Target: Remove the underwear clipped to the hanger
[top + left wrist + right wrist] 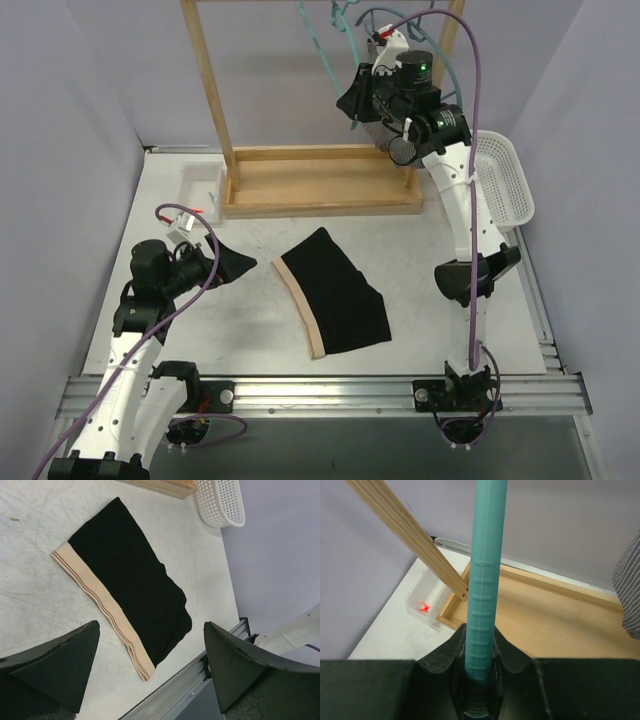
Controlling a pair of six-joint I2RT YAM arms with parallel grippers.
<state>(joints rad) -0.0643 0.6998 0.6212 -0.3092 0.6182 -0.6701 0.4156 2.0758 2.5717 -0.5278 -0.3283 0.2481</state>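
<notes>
The black underwear with a tan waistband [335,295] lies flat on the table, free of the hanger; it also shows in the left wrist view [127,577]. My left gripper [238,265] is open and empty, well above the table just left of it, jaws wide apart [150,630]. My right gripper [352,105] is raised at the wooden rack and shut on a bar of the teal hanger [484,580], which runs up between its fingers [480,647]. The grey striped underwear [631,595] hangs at the right edge of the right wrist view.
The wooden rack [320,185] stands at the back of the table. A white perforated basket [503,180] sits at the right rear. A small clear box [200,188] holding a red clip lies left of the rack base. A metal rail [320,390] lines the near edge.
</notes>
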